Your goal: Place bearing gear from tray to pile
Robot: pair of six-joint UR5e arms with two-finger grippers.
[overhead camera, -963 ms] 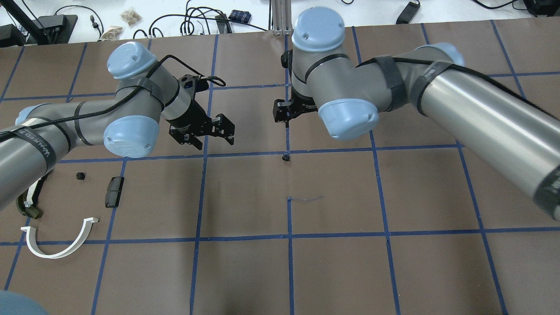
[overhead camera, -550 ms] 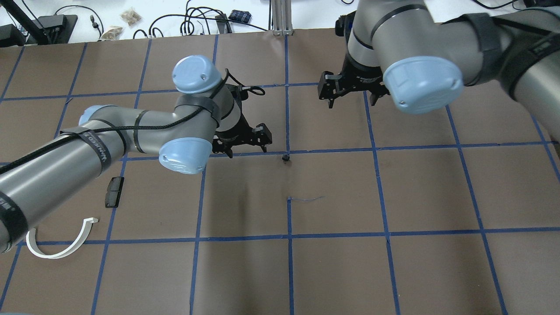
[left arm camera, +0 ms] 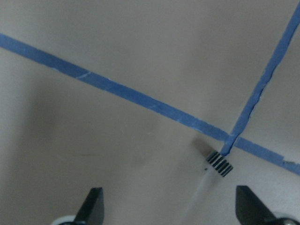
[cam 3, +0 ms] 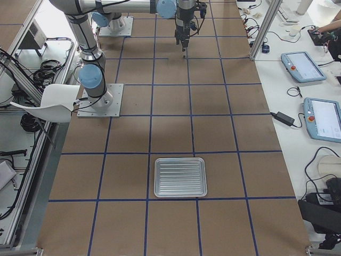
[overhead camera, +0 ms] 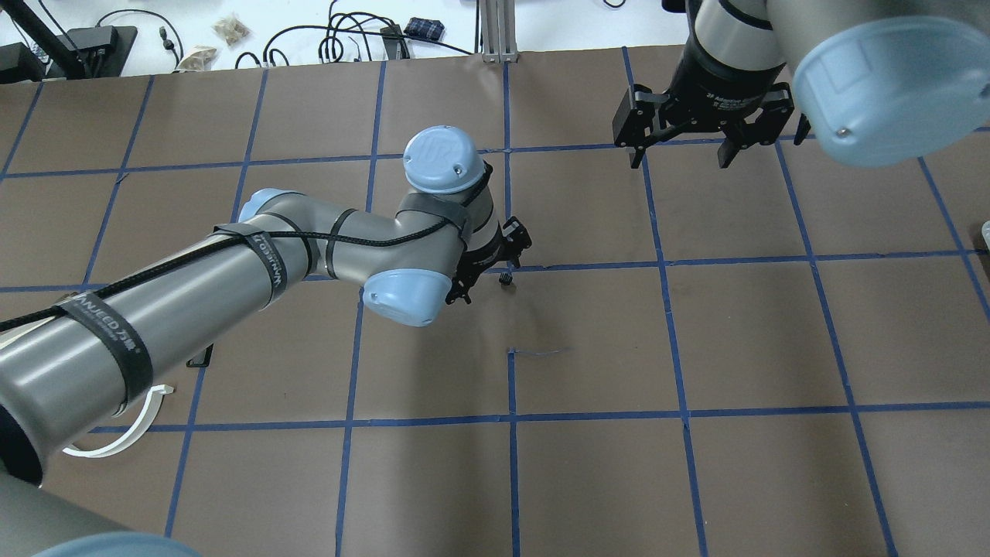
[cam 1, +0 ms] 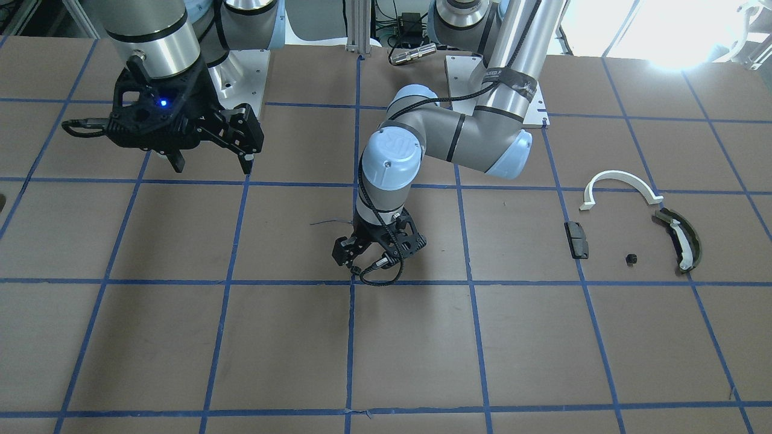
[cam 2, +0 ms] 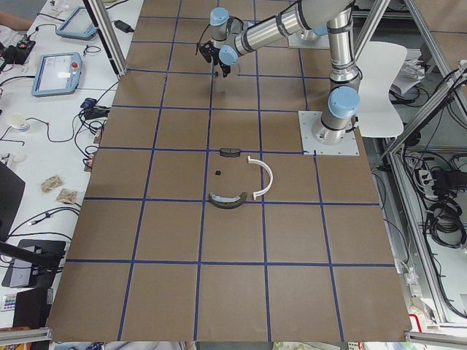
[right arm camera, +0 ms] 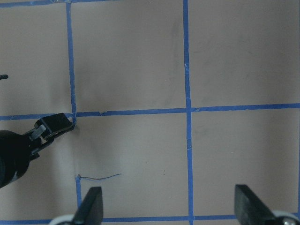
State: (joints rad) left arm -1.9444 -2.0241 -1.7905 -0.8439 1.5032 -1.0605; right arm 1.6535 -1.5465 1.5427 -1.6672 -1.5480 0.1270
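Note:
A small black bearing gear (overhead camera: 506, 279) lies on the brown mat at a blue tape crossing; it also shows in the left wrist view (left arm camera: 219, 164). My left gripper (overhead camera: 495, 267) is open and low, just beside the gear, which lies ahead of and between the fingertips, nearer one of them (left arm camera: 248, 208). The pile lies at the left: white half-ring (cam 1: 618, 184), olive-green curved piece (cam 1: 678, 238), dark block (cam 1: 577, 239) and another small black gear (cam 1: 631, 259). My right gripper (overhead camera: 681, 155) is open and empty, raised at the far right. The metal tray (cam 3: 180, 159) shows only in the right side view.
The mat is crossed by a blue tape grid. A thin loose thread (overhead camera: 541, 353) lies near the gear. In the overhead view my left arm (overhead camera: 232, 278) covers most of the pile. Cables and devices sit past the far table edge (overhead camera: 348, 39).
My left arm has swung right and lowered its gripper next to the gear. My right arm has drawn back to the right and away from the centre. The gear has not moved.

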